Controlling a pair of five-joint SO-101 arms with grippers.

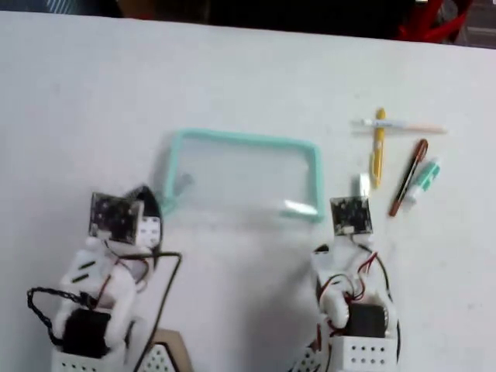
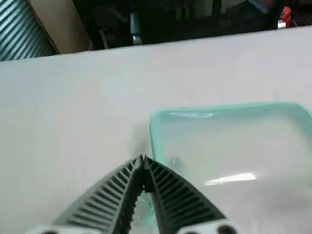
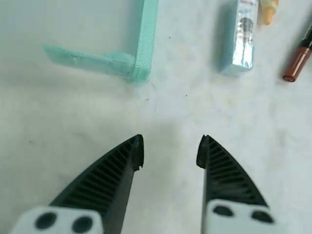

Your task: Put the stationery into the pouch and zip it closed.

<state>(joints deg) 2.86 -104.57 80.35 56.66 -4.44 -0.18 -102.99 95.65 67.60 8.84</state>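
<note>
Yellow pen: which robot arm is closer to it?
Right. The right arm is at the end of the pouch nearest the yellow pen; the left arm is at the pouch's opposite end.

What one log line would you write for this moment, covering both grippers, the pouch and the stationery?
left gripper: shut, by pouch corner | right gripper: open, above table | stationery: on table, outside pouch

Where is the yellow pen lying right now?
In the high view, the yellow pen lies on the table right of the pouch, between it and the brown pen.
</note>
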